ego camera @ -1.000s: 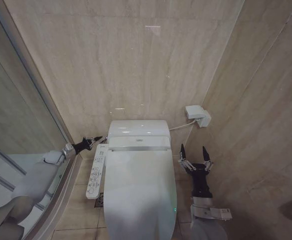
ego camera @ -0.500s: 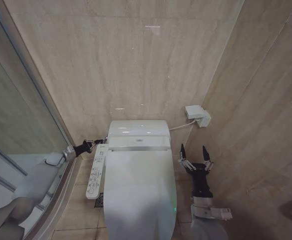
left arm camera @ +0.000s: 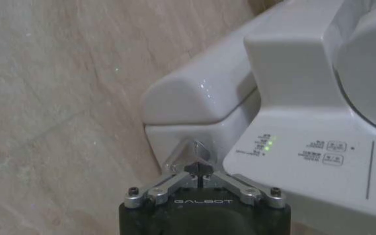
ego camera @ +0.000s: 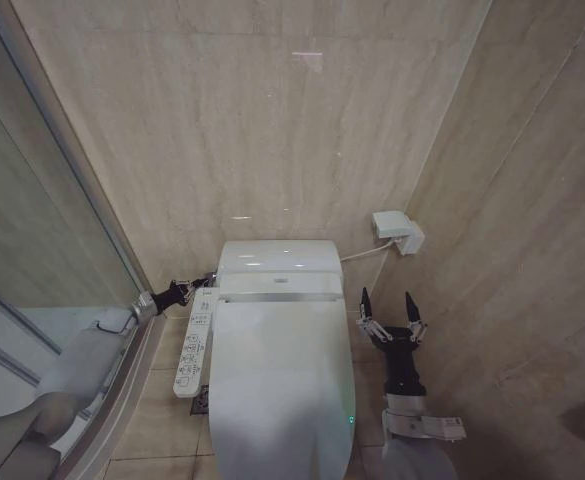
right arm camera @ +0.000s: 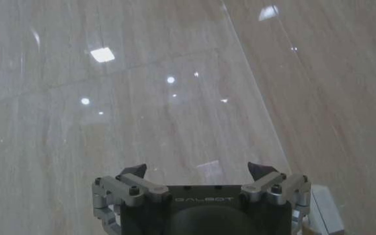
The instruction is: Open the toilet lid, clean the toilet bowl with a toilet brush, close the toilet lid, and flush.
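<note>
the lid (ego camera: 277,385) is one solid, glossy white oval, lying shut flat over the bowl (ego camera: 350,372), of which only a thin white edge shows along its right side. behind the lid sits one rounded white tank housing (ego camera: 278,258) against the back wall, smooth and shiny, with a pale grey band across its front. along the toilet's left side runs one long, flat white panel (ego camera: 193,340) printed with small buttons; in the left wrist view it (left arm camera: 318,166) shows a tiny green light and grey lettering.

the left pincer (ego camera: 194,289) is at the back left corner of the toilet, just by the panel's rear end. in the left wrist view its (left arm camera: 199,171) two metal fingers meet at a closed point with nothing between them, close to a small shiny metal piece (left arm camera: 186,150) on the toilet's side.

the right pincer (ego camera: 388,309) stands upright beside the toilet's right side, its two dark fingers spread wide and empty.

one white box (ego camera: 396,229) is fixed low on the right wall, with a cable running to the tank. the walls are beige polished stone; a glass partition (ego camera: 32,250) stands at left.
</note>
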